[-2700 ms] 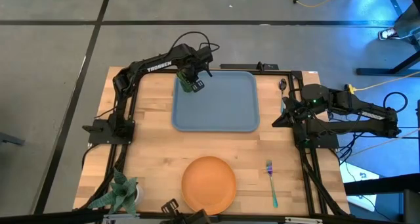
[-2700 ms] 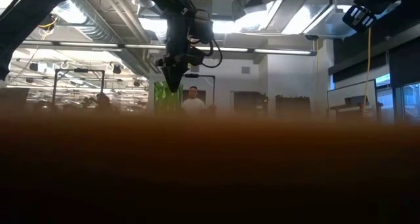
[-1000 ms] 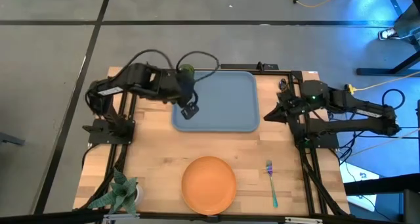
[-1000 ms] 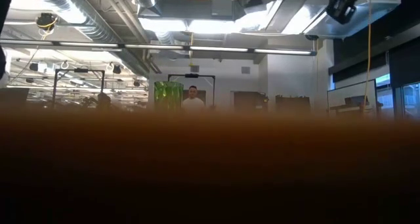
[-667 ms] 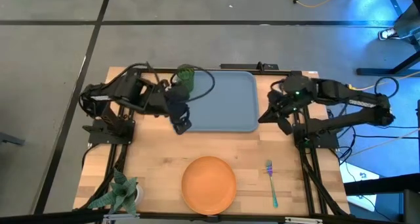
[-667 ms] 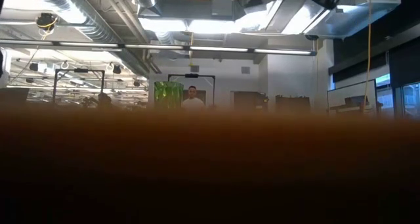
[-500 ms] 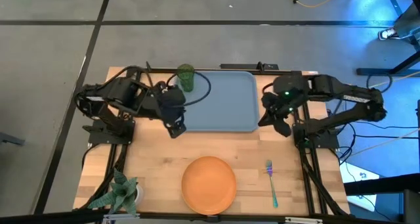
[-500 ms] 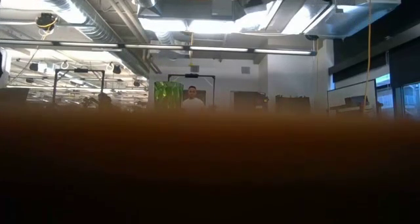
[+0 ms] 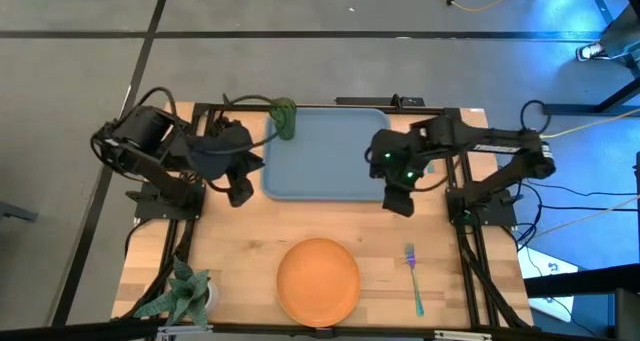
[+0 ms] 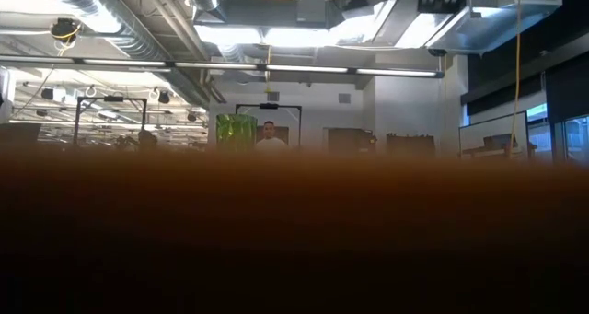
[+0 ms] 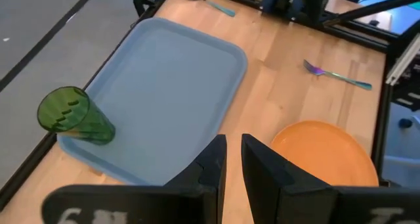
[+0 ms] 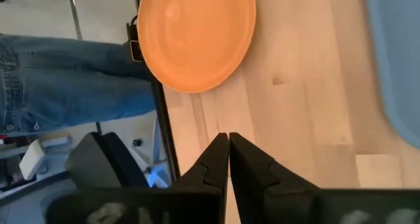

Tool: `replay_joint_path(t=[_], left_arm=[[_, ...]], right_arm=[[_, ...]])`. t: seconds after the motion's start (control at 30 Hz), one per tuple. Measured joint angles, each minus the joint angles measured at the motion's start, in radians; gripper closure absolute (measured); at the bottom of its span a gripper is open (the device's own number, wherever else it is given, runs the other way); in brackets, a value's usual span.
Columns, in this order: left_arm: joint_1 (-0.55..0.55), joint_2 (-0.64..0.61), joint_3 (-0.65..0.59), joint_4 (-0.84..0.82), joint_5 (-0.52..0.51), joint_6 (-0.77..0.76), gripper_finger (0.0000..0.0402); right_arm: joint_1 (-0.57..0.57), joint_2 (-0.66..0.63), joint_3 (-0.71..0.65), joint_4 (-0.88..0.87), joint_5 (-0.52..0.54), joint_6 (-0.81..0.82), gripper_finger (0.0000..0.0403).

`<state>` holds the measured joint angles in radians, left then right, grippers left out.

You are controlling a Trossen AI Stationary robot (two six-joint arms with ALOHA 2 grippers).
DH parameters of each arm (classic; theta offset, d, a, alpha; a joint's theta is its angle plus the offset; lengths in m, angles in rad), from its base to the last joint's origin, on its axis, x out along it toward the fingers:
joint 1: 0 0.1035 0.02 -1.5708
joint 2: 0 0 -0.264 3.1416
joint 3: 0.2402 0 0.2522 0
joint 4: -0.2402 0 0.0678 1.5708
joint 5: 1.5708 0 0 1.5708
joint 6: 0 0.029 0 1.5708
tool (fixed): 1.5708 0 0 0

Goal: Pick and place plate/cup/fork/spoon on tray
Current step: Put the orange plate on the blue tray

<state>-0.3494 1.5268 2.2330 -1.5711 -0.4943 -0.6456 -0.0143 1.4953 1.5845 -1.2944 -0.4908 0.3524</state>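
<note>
The green cup (image 9: 285,119) stands upright on its base in the far left corner of the light-blue tray (image 9: 330,166); it also shows in the left wrist view (image 11: 72,116). The orange plate (image 9: 318,281) and the fork (image 9: 413,279) lie on the table near its front edge. The spoon (image 11: 210,3) lies beyond the tray's far right corner; in the high view my right arm covers it. My left gripper (image 9: 240,193) is slightly open and empty, left of the tray. My right gripper (image 9: 400,203) is shut and empty, above the wood by the tray's near right corner.
A pale green plant (image 9: 180,291) stands at the table's near left corner. The plate's rim fills the low view's lower half (image 10: 294,240). A person's jeans leg (image 12: 52,73) shows beyond the table's near edge. Bare wood lies between tray and plate.
My left gripper has drawn back from the tray's left side toward the table's left edge. My right gripper has swung from the table's right edge toward the tray's near right corner. The cup has stayed upright on the tray.
</note>
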Motion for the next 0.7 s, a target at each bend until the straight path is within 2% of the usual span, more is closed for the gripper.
replay_joint_path(t=[0.3,0.47,0.7], left_arm=[[-0.025,0.013,0.0,0.0,0.003,-0.009,0.036],[-0.025,0.013,0.0,0.0,-0.001,-0.033,0.036],[-0.025,0.013,0.0,0.0,-0.002,-0.033,0.036]], right_arm=[[-0.001,0.121,0.0,0.009,0.0,-0.152,0.0384],[0.009,0.165,0.0,0.009,-0.003,-0.246,0.0397],[0.01,0.221,0.0,0.022,-0.026,-0.252,0.037]])
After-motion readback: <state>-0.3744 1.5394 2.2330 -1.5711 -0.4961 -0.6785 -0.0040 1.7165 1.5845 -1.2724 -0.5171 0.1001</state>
